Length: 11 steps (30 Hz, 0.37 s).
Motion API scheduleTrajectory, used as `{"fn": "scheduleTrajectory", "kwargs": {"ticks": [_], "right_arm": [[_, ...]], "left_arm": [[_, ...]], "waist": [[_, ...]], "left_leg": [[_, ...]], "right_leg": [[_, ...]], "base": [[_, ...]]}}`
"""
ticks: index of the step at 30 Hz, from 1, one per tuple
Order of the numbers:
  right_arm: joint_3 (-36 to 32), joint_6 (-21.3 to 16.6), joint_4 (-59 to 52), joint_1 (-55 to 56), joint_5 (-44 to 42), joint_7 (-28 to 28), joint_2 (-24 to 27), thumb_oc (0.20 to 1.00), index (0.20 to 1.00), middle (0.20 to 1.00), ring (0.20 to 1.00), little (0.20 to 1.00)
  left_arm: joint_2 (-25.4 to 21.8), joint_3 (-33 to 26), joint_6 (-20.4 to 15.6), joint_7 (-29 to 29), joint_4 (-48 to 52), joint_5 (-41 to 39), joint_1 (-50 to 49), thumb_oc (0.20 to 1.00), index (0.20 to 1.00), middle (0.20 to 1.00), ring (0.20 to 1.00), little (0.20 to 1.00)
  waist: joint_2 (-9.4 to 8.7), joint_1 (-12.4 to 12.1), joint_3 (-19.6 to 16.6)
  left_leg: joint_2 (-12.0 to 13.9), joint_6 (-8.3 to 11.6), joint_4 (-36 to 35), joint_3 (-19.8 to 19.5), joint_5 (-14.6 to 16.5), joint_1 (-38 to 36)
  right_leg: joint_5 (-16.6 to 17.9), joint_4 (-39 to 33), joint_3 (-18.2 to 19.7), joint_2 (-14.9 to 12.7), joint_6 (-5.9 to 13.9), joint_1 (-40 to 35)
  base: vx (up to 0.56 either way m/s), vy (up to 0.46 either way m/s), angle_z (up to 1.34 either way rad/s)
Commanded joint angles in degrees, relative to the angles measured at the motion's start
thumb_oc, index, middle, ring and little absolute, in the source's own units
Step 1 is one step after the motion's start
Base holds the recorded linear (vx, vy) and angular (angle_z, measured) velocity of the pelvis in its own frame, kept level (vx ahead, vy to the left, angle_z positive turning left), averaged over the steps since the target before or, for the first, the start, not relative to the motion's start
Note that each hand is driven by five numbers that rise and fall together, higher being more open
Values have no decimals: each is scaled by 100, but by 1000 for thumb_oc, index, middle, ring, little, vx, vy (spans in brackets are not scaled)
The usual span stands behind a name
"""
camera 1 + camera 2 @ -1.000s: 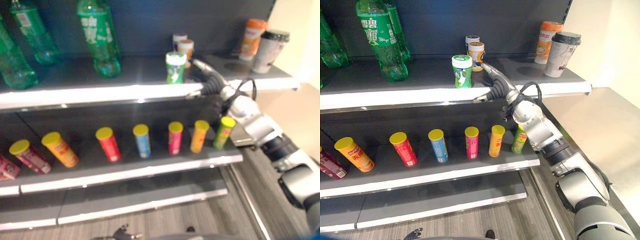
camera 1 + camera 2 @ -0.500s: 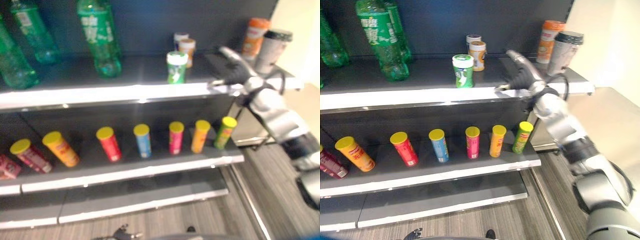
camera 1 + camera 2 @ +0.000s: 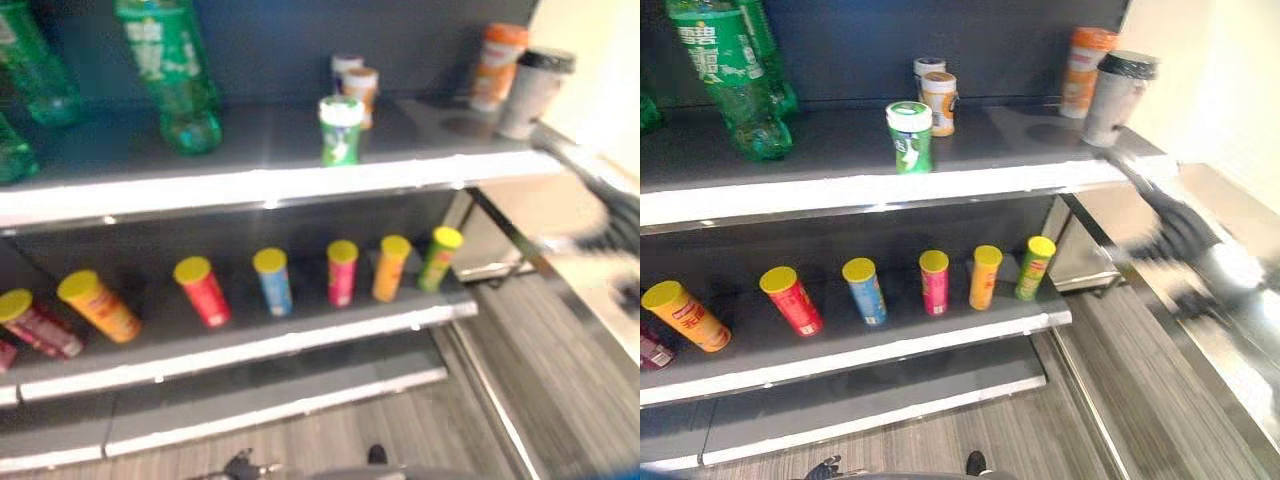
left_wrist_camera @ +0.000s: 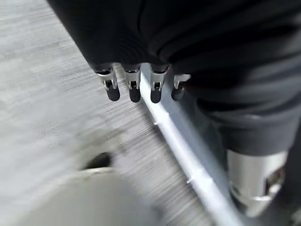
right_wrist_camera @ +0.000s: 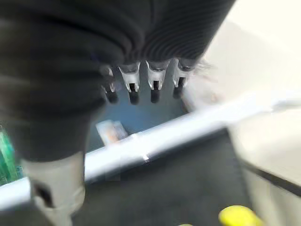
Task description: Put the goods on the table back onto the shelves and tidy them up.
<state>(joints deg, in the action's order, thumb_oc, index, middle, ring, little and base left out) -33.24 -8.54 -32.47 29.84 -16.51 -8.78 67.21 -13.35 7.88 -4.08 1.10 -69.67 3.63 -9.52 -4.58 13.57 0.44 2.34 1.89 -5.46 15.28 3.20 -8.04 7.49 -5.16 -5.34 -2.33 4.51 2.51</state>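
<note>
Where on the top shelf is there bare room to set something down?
Top shelf: a wide bare stretch between the green bottle and the green-capped jar, and another between the small jars and the orange jar. The tube row on the shelf below is spaced out.

Bottles (image 3: 725, 75), jars (image 3: 912, 135) and cups (image 3: 1118, 95) on upper shelf (image 3: 890, 185); tubes (image 3: 932, 282) on shelf below.
</note>
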Motion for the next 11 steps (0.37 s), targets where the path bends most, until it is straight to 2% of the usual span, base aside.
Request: {"fn": "scheduleTrajectory", "kwargs": {"ticks": [1,2,3,4,5,6,7,8,11], "right_arm": [[632,-248,495,-1154,-774,-405,-131,1000,1000,1000,1000,1000],[1003,-102,484,-609,-1060,-754,-521,1000,1000,1000,1000,1000],[1917,247,922,1,-916,-1113,-1256,1000,1000,1000,1000,1000],[2639,507,1517,69,-1109,-1479,-1488,1000,1000,1000,1000,1000],[3252,635,2285,-162,-1156,-1479,-1734,1000,1000,1000,1000,1000],[3983,781,3622,-775,-1254,-1186,-2332,1000,1000,1000,1000,1000],[4644,827,6045,-1931,-1146,-357,-3679,1000,1000,1000,1000,1000],[4722,853,7576,-2469,-1201,-33,-4484,1000,1000,1000,1000,1000],[4724,847,7586,-2479,-1200,-34,-4492,1000,1000,1000,1000,1000]], "left_arm": [[178,219,-204,-119,-209,99,497,1000,1000,1000,1000,1000],[213,245,-242,-242,-174,93,436,1000,1000,1000,1000,1000],[222,345,-264,-385,-66,150,338,1000,1000,1000,1000,1000],[141,485,-317,-514,75,222,164,1000,1000,1000,1000,1000],[72,619,-350,-525,204,298,122,1000,1000,1000,1000,1000],[44,785,-331,-572,292,290,82,1000,1000,1000,1000,1000],[1,938,-250,-429,262,277,211,1000,1000,1000,1000,1000],[21,1027,-228,-280,91,275,324,1000,1000,1000,1000,1000],[16,1023,-229,-280,89,275,330,1000,1000,1000,1000,1000]], "waist": [[-94,-299,68],[-61,-291,126],[8,-297,171],[30,-362,208],[36,-418,209],[68,-528,238],[117,-656,272],[136,-741,285],[126,-737,273]], "left_leg": [[128,200,46,175,371,-194],[133,203,46,180,376,-203],[103,207,46,141,333,-133],[90,212,46,85,316,-115],[77,218,46,51,304,-81],[49,220,46,9,280,-59],[24,191,46,-59,253,-24],[16,163,46,-116,257,-36],[9,162,46,-117,244,-12]], "right_leg": [[-157,16,-36,-480,490,-254],[-155,19,-45,-484,501,-269],[-159,28,-85,-528,502,-246],[-150,32,-145,-559,517,-257],[-148,24,-188,-578,524,-263],[-162,22,-221,-593,523,-279],[-163,24,-256,-614,513,-291],[-149,16,-275,-624,500,-309],[-141,16,-275,-631,499,-286]], "base": [[-16,3,-25],[-80,19,3],[-121,38,19],[-120,42,28],[-82,45,30],[-74,34,26],[-62,17,25],[-42,0,13],[-4,-3,85]]}}
